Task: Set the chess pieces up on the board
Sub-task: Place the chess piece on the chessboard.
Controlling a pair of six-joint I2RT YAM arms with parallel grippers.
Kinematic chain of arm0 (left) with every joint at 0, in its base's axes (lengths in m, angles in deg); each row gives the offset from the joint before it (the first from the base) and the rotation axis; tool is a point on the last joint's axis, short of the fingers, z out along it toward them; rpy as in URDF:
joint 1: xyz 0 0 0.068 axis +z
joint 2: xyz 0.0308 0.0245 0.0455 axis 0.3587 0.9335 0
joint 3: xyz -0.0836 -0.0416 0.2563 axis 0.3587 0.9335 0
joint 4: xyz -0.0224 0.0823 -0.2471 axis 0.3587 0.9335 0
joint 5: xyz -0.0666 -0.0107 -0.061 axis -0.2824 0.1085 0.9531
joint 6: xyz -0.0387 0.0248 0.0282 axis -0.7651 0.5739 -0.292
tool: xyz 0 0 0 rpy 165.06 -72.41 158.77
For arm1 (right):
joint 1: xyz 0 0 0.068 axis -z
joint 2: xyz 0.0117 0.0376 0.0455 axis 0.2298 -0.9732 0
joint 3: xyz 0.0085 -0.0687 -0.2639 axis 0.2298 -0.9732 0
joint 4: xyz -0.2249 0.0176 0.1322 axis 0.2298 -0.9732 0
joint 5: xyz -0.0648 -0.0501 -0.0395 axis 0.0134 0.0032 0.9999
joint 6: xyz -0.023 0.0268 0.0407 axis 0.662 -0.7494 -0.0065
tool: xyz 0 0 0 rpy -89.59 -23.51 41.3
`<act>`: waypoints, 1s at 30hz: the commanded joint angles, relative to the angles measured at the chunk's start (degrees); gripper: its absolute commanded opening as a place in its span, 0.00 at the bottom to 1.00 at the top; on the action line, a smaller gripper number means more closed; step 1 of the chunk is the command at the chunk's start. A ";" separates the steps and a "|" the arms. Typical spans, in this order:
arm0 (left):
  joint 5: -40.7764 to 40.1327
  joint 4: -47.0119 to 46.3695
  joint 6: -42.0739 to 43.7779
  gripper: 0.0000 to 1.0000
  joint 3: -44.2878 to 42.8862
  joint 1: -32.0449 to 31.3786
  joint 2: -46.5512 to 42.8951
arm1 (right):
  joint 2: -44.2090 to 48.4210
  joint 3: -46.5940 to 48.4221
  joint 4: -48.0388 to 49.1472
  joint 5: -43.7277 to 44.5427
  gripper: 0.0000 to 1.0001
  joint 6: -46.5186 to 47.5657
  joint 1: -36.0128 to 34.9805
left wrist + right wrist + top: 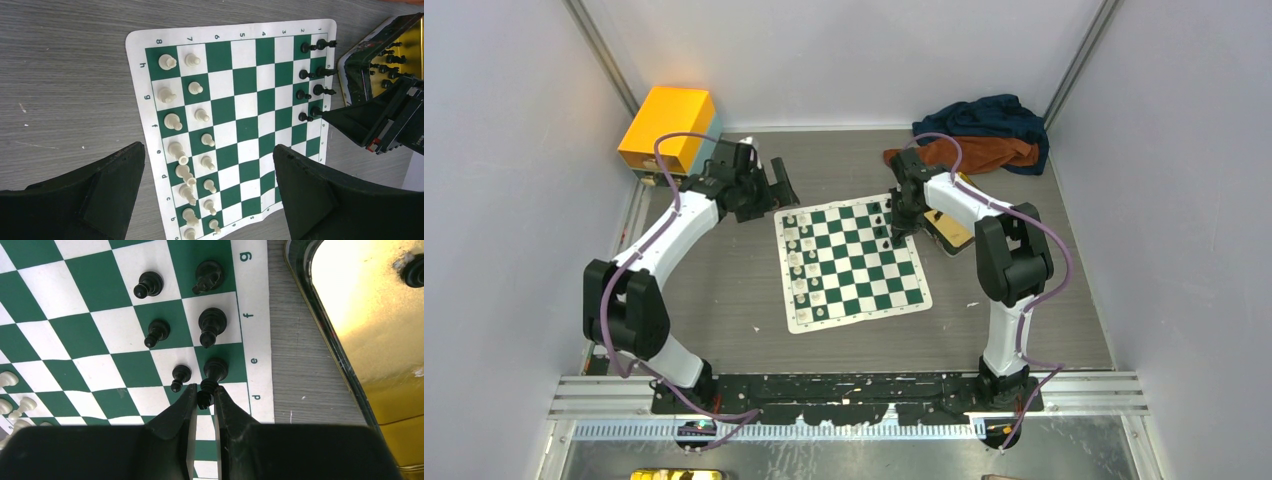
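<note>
While cream-white chess pieces (195, 87) fill their two rows on the board (137, 60), my right gripper (204, 390) pinches a black piece (203, 401) for the half-set side, my left gripper (207, 155) gaping empty.

- We see a thin, matt board (242, 52).
- The tin (370, 340) looks like glossy gold metal to us.
- We see matt grey woodgrain on the table (60, 75).
- We judge the chess pieces (212, 322) smooth plastic.
</note>
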 commanded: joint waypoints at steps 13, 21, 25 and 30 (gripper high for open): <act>0.62 -1.97 0.23 1.00 -2.91 -0.25 0.50 | -0.10 0.84 0.84 -0.94 0.25 -0.35 0.52; 0.68 -2.01 0.27 1.00 -2.85 -0.25 0.41 | 0.02 0.57 0.82 -0.61 0.25 -0.28 0.58; 0.66 -2.02 0.26 1.00 -2.97 -0.25 0.57 | 0.04 0.57 0.84 -0.41 0.25 -0.23 0.67; 0.78 -1.91 0.14 1.00 -3.01 -0.24 0.53 | 0.13 0.39 0.83 -0.41 0.25 -0.25 0.68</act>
